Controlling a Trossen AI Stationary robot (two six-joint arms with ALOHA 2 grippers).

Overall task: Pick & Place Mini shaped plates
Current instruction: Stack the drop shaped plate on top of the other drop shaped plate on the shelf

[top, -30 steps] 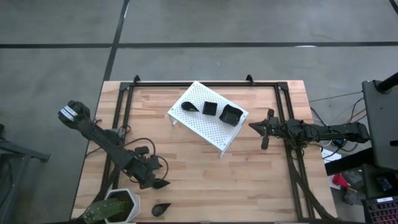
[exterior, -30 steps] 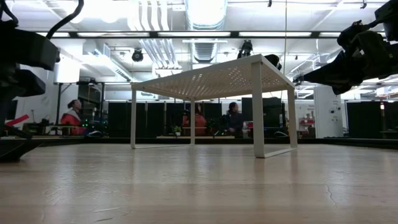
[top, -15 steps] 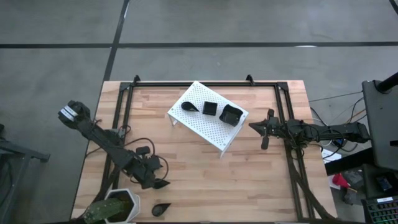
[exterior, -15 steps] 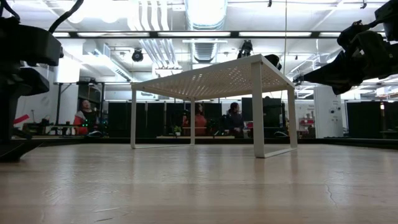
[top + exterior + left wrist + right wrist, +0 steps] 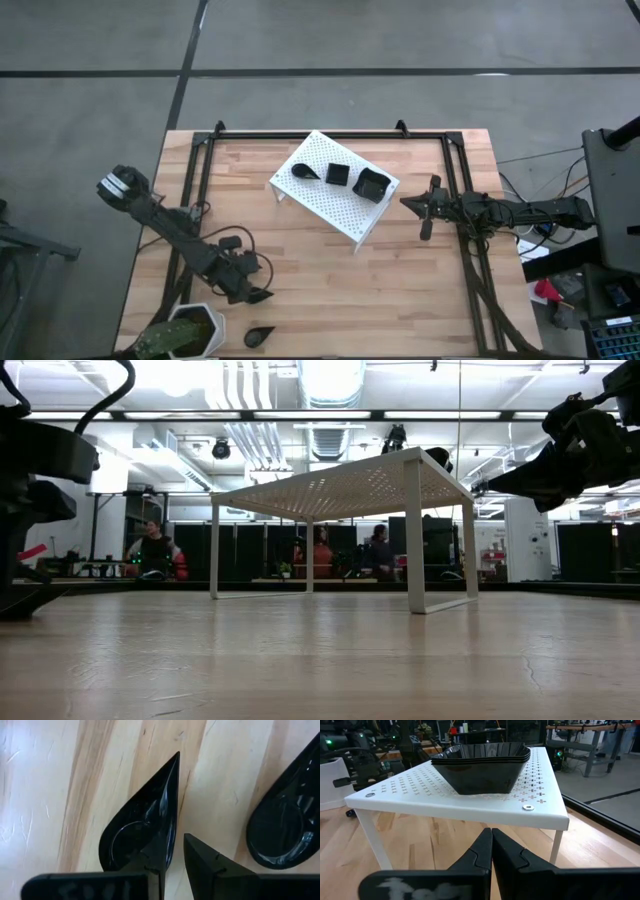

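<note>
My left gripper points steeply down near the table's front left and is part open around the rim of a glossy black teardrop plate. A second teardrop plate lies flat on the wood near the front edge, beside the first. On top of the white perforated rack rest a teardrop plate, a small square plate and a stack of wavy-rimmed square plates. My right gripper is shut, holds nothing, and hovers level to the rack's right. My left gripper does not hold the teardrop plate yet; its fingers straddle the rim near the rounded end. One finger is over the hollow and the other is outside the wall. The fingers come from above. The plate's tip points away; whether it is clear of the wood I cannot tell.
A white hexagonal plant pot stands at the front left corner, close to my left arm. A black frame runs along the table's far and side edges. Bare wood lies between the rack and the front edge. People show in the room behind.
</note>
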